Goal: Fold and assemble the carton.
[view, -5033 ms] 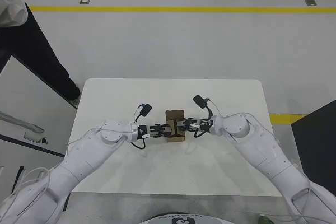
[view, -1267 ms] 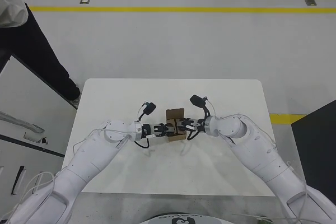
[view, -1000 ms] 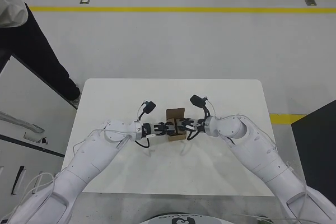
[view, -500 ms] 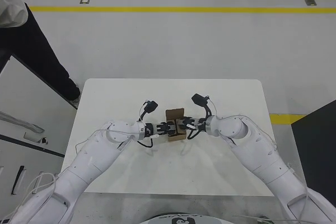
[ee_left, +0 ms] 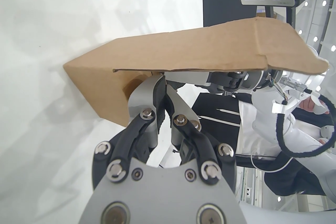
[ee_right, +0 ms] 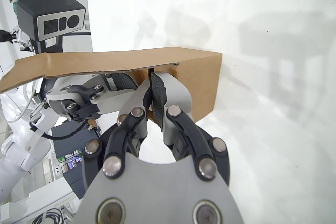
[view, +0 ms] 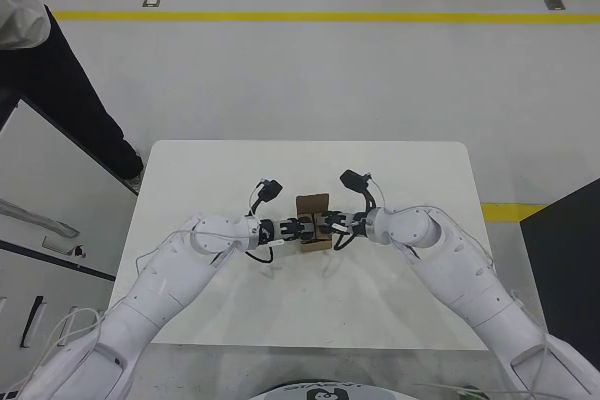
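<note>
1. Your small brown cardboard carton (view: 313, 205) sits mid-way across the white table (view: 400, 170), between both arms.
2. The left gripper (view: 298, 231) and right gripper (view: 327, 229) press closed, empty tips against the carton from opposite sides, equally near.

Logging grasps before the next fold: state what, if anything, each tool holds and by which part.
Neither holds anything: the left tool and the right tool each press closed tips against the carton under its top panel, from opposite sides.
</note>
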